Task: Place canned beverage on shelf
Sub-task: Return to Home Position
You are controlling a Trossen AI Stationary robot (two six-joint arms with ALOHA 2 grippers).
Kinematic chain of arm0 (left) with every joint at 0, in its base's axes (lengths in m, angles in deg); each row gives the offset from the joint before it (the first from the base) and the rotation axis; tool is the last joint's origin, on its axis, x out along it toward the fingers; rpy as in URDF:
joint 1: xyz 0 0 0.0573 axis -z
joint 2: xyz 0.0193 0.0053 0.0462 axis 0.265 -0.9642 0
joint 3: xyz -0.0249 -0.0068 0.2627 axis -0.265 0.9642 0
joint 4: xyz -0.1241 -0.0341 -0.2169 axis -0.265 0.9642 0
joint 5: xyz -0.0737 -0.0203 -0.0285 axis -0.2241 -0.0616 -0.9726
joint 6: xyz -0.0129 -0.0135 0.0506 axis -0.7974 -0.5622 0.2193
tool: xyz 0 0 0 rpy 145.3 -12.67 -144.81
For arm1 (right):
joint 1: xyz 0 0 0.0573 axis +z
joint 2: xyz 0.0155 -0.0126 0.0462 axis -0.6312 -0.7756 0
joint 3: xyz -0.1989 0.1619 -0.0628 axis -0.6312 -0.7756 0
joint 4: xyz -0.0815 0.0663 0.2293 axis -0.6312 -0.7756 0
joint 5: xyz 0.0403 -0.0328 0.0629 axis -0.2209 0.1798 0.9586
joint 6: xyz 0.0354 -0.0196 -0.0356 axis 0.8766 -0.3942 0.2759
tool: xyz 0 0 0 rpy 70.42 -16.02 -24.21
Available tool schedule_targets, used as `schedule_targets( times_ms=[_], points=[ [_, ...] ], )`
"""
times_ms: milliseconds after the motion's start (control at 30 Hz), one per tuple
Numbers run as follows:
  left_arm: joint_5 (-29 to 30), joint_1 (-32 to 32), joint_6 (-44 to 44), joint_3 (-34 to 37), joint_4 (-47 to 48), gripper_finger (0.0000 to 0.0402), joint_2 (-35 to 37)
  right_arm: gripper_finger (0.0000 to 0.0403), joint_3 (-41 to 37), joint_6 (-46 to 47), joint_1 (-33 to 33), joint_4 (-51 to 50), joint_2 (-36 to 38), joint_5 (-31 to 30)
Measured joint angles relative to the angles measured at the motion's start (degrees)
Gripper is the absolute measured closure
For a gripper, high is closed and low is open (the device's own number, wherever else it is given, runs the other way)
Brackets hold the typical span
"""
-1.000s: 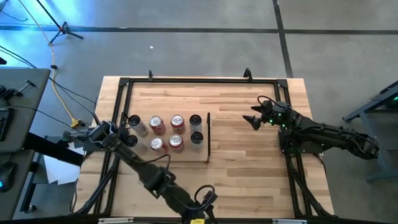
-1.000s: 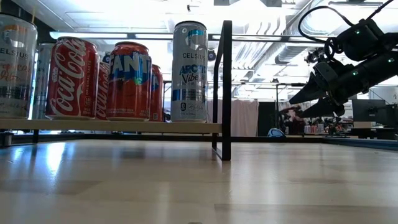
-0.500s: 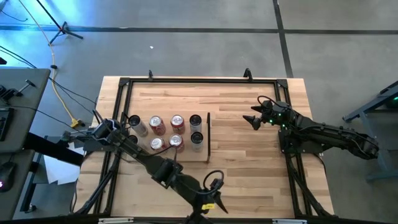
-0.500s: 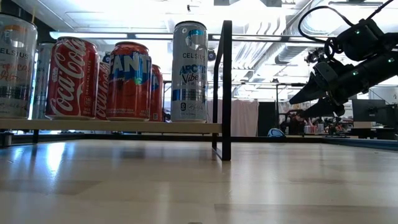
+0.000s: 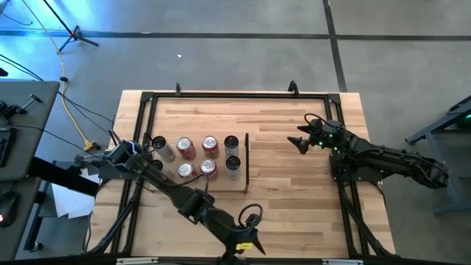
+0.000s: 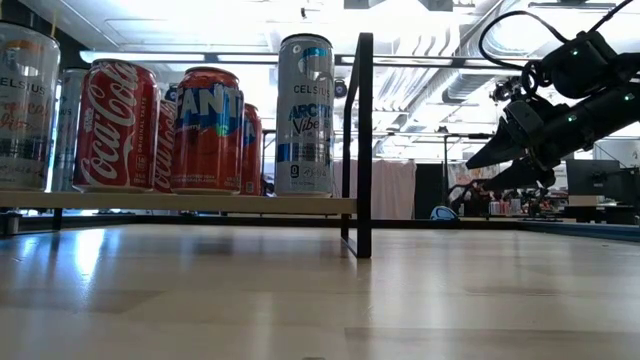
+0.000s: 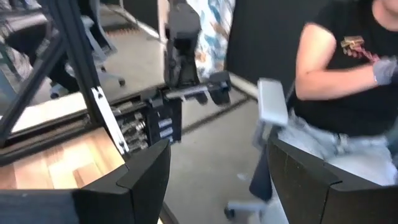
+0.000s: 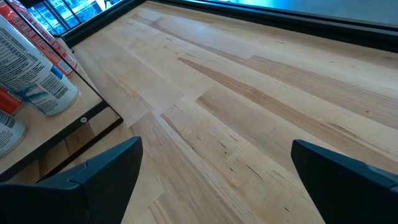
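Observation:
The shelf [image 5: 171, 184] is a pale-wood panel on the table's left half, with a dark upright strip [image 5: 246, 162] along its right edge. Several cans stand upright on it, among them a Coca-Cola can [image 6: 110, 125], a Fanta can [image 6: 205, 130] and a silver Celsius can [image 6: 305, 115]. My left gripper [image 5: 114, 151] hangs open at the table's front edge, pointing off the table; nothing is between its fingers [image 7: 217, 155]. My right gripper [image 5: 300, 140] hovers open above bare wood, right of the strip [image 8: 214, 162].
A black metal frame [image 5: 235, 94] runs around the tabletop. The right half of the table is bare wood [image 5: 294, 177]. In the left wrist view a seated person [image 7: 348, 74] and a chair are on the floor beyond the table's front edge.
My left arm has swung a little, its elbow moving toward the table's right edge while its gripper stays open by the front edge. The cans and my right arm have kept still.

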Motion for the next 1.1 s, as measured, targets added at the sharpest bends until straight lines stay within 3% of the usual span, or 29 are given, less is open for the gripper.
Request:
schedule_targets(
  times_ms=[167,333,1100],
  points=[
    [0.8,-0.1,-1.9,12.5,-16.5,0.0163,0.9,0.0004,0.0,0.0,0.0,0.0,0.0,0.0],
    [1.7,-0.2,-2.2,26.0,-32.7,0.0163,7.7,0.0004,0.0,0.0,0.0,-0.4,0.0,0.0],
    [5.9,-4.4,2.5,69.9,-32.8,0.0163,56.5,0.0004,0.0,0.0,0.0,-1.9,0.0,0.0]
  ],
)
